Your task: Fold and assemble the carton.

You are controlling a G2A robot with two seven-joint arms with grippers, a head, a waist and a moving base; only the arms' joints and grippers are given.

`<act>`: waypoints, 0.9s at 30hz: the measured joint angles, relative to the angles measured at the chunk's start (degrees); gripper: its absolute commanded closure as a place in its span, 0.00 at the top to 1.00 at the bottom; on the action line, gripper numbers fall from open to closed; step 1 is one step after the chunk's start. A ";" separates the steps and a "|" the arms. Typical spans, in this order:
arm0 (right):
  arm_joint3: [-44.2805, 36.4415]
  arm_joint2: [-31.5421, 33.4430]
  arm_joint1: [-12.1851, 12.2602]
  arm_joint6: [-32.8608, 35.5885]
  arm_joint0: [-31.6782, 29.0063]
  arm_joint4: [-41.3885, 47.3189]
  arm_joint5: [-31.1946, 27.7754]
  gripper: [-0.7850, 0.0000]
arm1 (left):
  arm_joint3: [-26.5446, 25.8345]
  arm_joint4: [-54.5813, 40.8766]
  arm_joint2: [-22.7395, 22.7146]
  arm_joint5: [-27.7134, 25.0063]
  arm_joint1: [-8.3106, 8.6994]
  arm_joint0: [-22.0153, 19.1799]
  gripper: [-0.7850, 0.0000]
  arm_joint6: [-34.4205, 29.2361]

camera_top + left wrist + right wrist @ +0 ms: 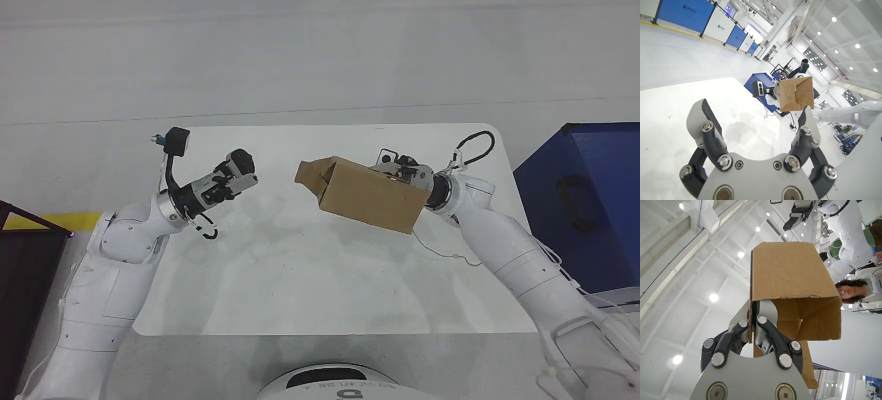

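White rounded table (pixel 300 290) on a pale shop floor. Head count: one carton (pixel 372 195), two grippers, one table.

The brown carton is up in the air over the right half of the table, lying on its side. Its long axis runs roughly left to right across the top view, with a slight slant. The folded-shut end points at the left gripper (pixel 755 108), and the open end faces back toward the right arm.

Right gripper (pixel 753 313) is clamped on one side wall at that open end, one finger inside the box and one outside, cardboard pinched between them. One loose flap (pixel 806 370) hangs past the open end, right next to the gripper's body.

Left gripper has its fingers spread wide and empty, aimed straight at the closed end. It's near the carton but not touching, so it's just open air between the two.

Off the table's right edge sits a blue cabinet (pixel 590 190), and a dark frame (pixel 20 265) pokes in at the left edge. Both are well clear of the carton.
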 measured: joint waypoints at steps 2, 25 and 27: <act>0.00 -0.01 0.00 -0.01 0.01 -0.01 0.00 0.00 | -0.01 0.01 0.00 0.01 0.00 0.00 1.00 0.01; -0.36 -0.13 -0.35 -2.46 0.57 2.73 2.27 0.00 | -0.44 2.20 -1.44 3.03 0.14 -1.73 1.00 1.51; -1.59 -1.97 -0.70 -5.98 1.93 7.75 5.88 0.00 | 0.11 2.49 -2.10 3.76 0.26 -2.90 1.00 1.13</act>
